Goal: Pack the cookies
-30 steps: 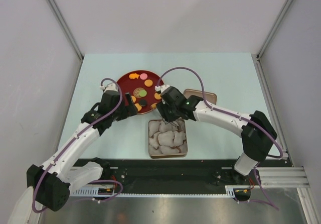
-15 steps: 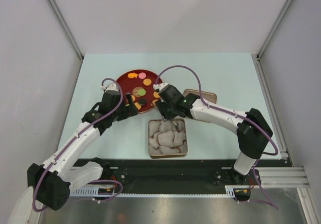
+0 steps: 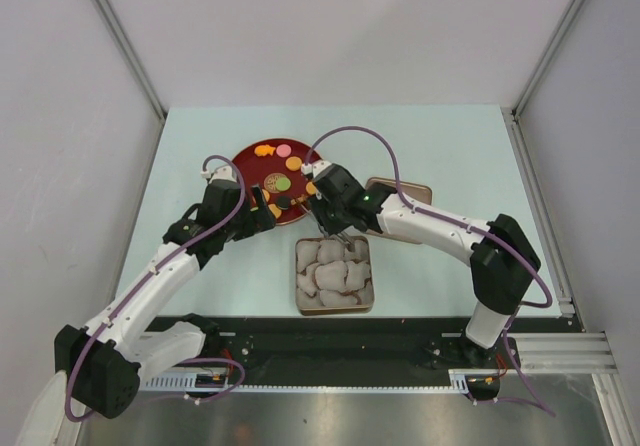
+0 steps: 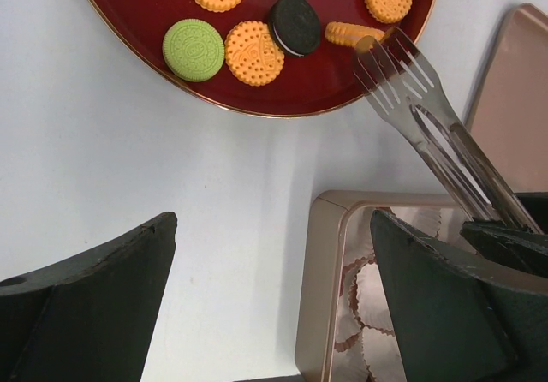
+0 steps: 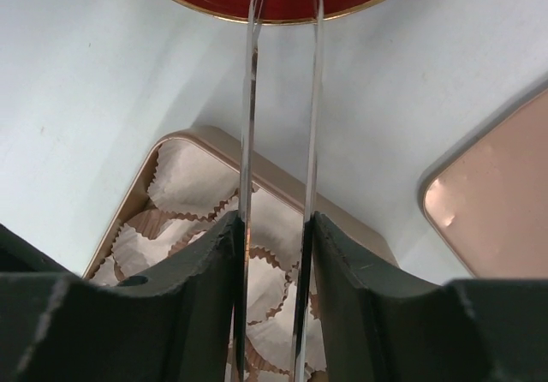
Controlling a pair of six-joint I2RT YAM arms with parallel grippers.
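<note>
The cookies (image 3: pixel 283 183) lie on a red plate (image 3: pixel 248 162): orange, green, pink and dark brown. In the left wrist view I see a green cookie (image 4: pixel 193 49), an orange cookie (image 4: pixel 254 53) and a dark cookie (image 4: pixel 294 24). My right gripper (image 3: pixel 331 212) (image 5: pixel 276 236) is shut on metal tongs (image 5: pixel 282 99). The tongs' forked tips (image 4: pixel 390 56) are over the plate's near rim, by an orange cookie standing on edge (image 4: pixel 347 32); they hold nothing. My left gripper (image 3: pixel 262 214) (image 4: pixel 274 253) is open and empty, above the table between plate and tin.
A gold tin (image 3: pixel 298 276) filled with several crumpled white paper cups (image 3: pixel 334 271) stands in front of the plate; its rim (image 4: pixel 330 271) also shows in the left wrist view. Its lid (image 3: pixel 400 194) (image 5: pixel 497 202) lies upside down to the right.
My right gripper has moved left and away from me with the tongs, bringing their tips to the plate's edge. The left arm has barely moved.
</note>
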